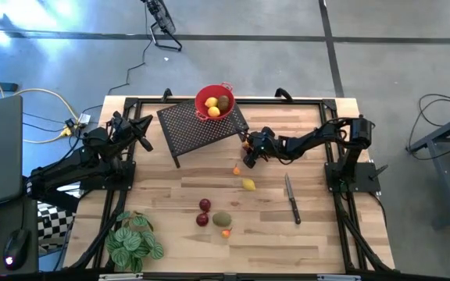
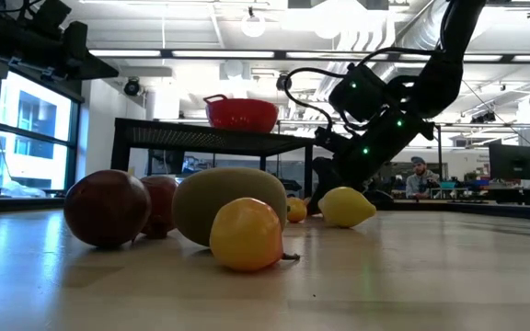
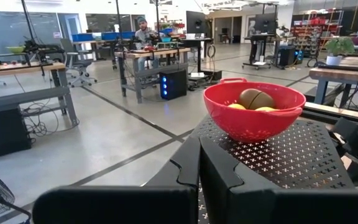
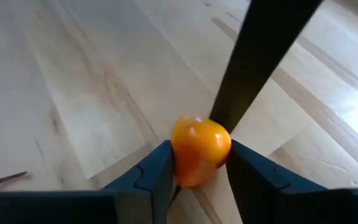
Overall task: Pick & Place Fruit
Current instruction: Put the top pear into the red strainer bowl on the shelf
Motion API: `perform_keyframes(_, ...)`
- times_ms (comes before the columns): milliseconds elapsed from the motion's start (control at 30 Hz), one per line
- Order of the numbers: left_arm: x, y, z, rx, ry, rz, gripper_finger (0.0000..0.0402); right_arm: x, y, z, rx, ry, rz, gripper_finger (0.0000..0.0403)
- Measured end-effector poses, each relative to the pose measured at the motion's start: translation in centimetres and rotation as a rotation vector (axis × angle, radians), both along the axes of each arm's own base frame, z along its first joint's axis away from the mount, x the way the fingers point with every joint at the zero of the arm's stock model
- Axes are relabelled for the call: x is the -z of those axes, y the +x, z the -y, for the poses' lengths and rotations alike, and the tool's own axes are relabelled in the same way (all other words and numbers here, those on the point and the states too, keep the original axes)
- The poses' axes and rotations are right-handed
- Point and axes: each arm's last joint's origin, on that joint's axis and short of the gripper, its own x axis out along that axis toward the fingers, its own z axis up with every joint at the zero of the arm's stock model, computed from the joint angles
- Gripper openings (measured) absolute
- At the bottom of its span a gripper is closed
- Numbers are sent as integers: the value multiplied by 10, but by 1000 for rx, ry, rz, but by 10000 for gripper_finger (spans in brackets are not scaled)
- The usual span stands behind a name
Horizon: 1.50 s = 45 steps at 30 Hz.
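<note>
A small orange fruit [image 4: 199, 149] lies on the table beside a black leg [image 4: 260, 56] of the mesh stand [image 1: 201, 126]; my right gripper [image 4: 199, 171] [image 1: 248, 153] is shut on it, just right of the stand. A red bowl [image 1: 215, 102] on the stand holds a brown fruit [image 3: 257, 98] and yellow ones. On the table lie a lemon [image 1: 248, 185], a tiny orange fruit [image 1: 237, 170], two dark red balls [image 1: 203, 211], an olive-green oval [image 1: 222, 219] and another tiny orange one [image 1: 226, 232]. My left gripper [image 3: 199, 168] waits shut at the table's left, level with the stand. My right gripper pinches the small orange fruit by its two opposite sides [image 4: 178, 155], one finger [image 4: 151, 174] on each. The fingers come slanting down from the table's right side. The fruit's underside seems to rest on the table, close to the stand's leg.
A knife [image 1: 292, 200] lies right of the lemon. A green leafy plant [image 1: 133, 240] stands at the near left corner. One of the stand's legs rises close beside my right gripper. A person [image 3: 143, 25] sits far off in the room.
</note>
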Motion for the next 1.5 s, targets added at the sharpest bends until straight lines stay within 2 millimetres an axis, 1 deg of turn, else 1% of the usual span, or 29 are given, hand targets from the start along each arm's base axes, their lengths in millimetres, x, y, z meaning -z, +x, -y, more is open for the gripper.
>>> perform_keyframes(167, 0, 0, 0, 5, 0, 0, 0, -2, 1, -1, -39, 31, 14, 130)
perform_keyframes(333, 0, 0, 0, 4, 1, 0, 0, -13, 1, -3, -78, 53, 54, 127)
perform_keyframes(533, 0, 0, 0, 3, 0, 0, 0, -43, -2, -7, -117, 51, 142, 127)
perform_keyframes(633, 0, 0, 0, 3, 0, 1, 0, -62, -4, -13, -140, 33, 204, 125)
perform_keyframes(800, 0, 0, 0, 4, 0, 1, 0, -88, -9, -22, -132, -15, 280, 125)
perform_keyframes(1000, 0, 0, 0, 4, 0, 1, 0, -111, -15, -28, -99, -100, 344, 123)
perform_keyframes(1133, 0, 0, 0, 4, -2, 3, 0, -124, -11, -25, -93, -139, 368, 125)
perform_keyframes(1300, 0, 0, 0, 5, -4, 6, 0, -149, -2, -19, -107, -222, 411, 120)
perform_keyframes(1500, 0, 0, 0, 5, -5, 7, 0, -179, 6, -6, -100, -304, 464, 123)
